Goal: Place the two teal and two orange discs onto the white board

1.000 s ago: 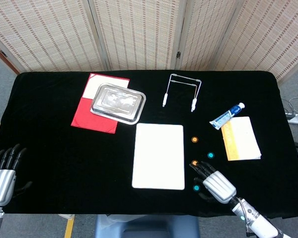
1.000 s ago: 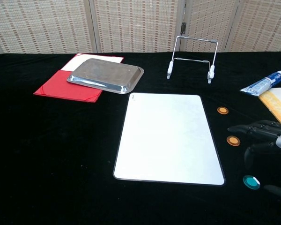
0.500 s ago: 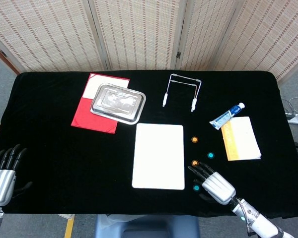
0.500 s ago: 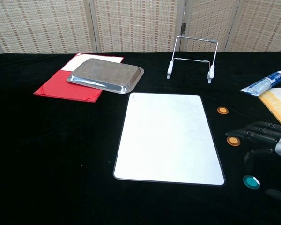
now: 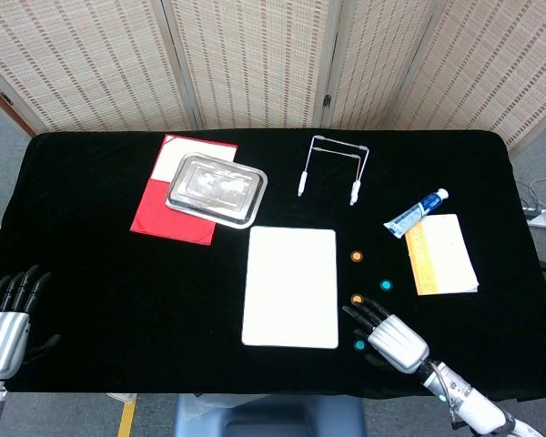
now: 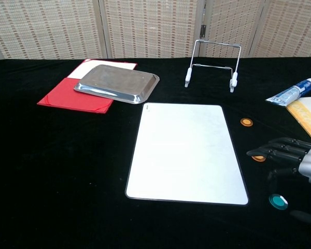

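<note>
At the far left, the left hand (image 5: 5, 314) is sitting idle at the near edge of the desk (image 5: 100, 273), fingers apart and grasping nothing. Further back, a steel tray (image 5: 216, 188) is lying on a red folder (image 5: 159, 211). In the middle, the white board (image 5: 290, 286) is lying flat with nothing on it, so none of the four discs is placed yet. Behind it a wire stand (image 5: 334, 167) is standing upright.

Just right of the board, the far orange disc (image 5: 356, 257) is lying well clear of the hand. The near orange disc (image 5: 356, 299) is lying just beside the board's right edge, and the right hand (image 5: 389, 332) is reaching toward it, released and empty, its fingers (image 6: 272, 151) stretched out flat with the tips over or touching that disc; contact cannot be told. One teal disc (image 5: 386, 285) is lying just beyond the fingers, the other teal disc (image 5: 359, 345) beside the hand, near the board's front corner. Further right, a tube (image 5: 416, 213) and a pad (image 5: 441, 254) are lying on the cloth.

The step in hand appears to be the first pick, of the near orange disc. The next move is calling for a thumb-and-finger pinch on a thin disc lying flat on cloth, then a short carry left onto the board.
</note>
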Controlling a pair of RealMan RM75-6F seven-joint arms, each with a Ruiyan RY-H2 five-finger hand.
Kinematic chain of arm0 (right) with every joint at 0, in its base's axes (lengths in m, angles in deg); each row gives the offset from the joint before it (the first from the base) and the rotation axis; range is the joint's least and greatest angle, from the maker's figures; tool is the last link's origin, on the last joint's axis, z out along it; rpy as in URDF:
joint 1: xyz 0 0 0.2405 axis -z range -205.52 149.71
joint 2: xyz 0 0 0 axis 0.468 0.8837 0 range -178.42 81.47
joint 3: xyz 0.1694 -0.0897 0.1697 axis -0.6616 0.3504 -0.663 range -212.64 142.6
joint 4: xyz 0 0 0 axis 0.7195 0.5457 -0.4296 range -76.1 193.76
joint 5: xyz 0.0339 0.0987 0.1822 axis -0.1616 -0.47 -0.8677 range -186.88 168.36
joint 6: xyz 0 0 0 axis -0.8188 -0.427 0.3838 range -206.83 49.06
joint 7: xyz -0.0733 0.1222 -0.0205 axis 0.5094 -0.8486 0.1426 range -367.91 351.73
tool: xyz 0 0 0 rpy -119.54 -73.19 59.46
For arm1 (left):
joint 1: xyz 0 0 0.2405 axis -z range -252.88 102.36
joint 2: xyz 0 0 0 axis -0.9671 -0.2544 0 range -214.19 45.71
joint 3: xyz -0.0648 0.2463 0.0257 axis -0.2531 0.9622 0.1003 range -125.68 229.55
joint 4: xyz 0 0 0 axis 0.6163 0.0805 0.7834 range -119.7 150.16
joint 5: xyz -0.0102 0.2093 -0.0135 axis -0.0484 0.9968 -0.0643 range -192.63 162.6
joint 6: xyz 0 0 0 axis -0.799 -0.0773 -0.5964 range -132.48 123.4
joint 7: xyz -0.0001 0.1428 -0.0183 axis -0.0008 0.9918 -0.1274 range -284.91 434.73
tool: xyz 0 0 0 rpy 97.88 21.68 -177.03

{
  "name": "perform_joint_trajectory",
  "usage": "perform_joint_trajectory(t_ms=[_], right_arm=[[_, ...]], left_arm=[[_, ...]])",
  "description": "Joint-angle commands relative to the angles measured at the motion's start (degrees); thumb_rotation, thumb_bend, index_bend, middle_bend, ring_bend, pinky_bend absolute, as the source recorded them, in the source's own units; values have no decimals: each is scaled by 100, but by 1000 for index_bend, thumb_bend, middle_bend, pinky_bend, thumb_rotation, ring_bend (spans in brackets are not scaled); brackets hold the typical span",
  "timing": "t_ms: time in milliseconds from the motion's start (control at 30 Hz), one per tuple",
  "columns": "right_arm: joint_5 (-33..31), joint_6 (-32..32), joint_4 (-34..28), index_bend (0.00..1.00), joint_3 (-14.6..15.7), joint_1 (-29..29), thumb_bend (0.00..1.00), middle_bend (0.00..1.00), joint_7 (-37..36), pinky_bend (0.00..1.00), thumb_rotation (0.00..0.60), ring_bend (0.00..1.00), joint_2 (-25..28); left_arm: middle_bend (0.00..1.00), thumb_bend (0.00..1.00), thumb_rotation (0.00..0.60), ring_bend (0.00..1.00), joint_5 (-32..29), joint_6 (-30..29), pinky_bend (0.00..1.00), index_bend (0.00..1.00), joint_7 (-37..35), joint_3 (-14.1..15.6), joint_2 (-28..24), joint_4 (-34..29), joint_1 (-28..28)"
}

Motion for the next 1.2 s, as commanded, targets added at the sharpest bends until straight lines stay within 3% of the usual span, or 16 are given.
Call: perform_joint_trajectory(t_ms=[33, 633, 933, 1200], right_arm=[[-24, -23, 63, 414, -4, -11, 395, 80, -24, 0, 600, 0, -46], [-163, -12, 252, 475, 28, -54, 394, 105, -36, 0, 600, 0, -212], [-207, -65, 310, 558, 21, -44, 394, 141, 24, 0, 600, 16, -295], [-286, -89, -117, 564, -200, -241, 395, 146, -24, 0, 600, 21, -146]], left_arm=[[0, 192, 600, 2, -11, 11, 0, 0, 5, 1, 2, 0, 1], [0, 192, 600, 2, -42, 43, 0, 0, -98, 9, 20, 70, -8], [0, 193, 600, 2, -53, 49, 0, 0, -166, 3, 46, 145, -6], [0, 192, 600, 2, -31, 29, 0, 0, -207, -6, 54, 170, -2]])
